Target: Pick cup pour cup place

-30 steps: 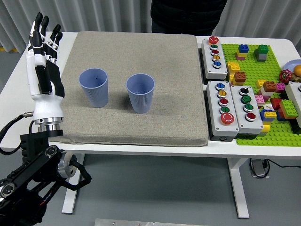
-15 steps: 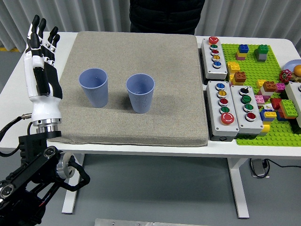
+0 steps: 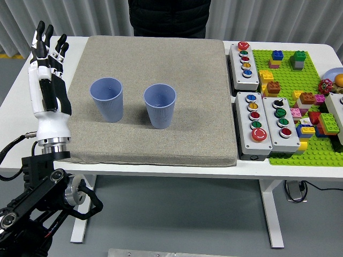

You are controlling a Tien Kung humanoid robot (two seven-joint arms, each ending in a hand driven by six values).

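Two blue ribbed cups stand upright on a grey mat (image 3: 155, 53). The left cup (image 3: 106, 99) and the right cup (image 3: 159, 105) sit side by side, a small gap apart. My left hand (image 3: 47, 48) is raised over the mat's left edge, well left of the left cup, its fingers straight and spread, holding nothing. The right arm does not show.
Button boxes (image 3: 245, 59) (image 3: 268, 122) lie right of the mat. Further right is a green baseplate (image 3: 300, 80) with loose bricks. A person in dark clothing (image 3: 169, 16) stands at the far side, no hands showing.
My left hand has drifted slightly left and down. The person at the far side has shifted to the left. The cups have not moved.
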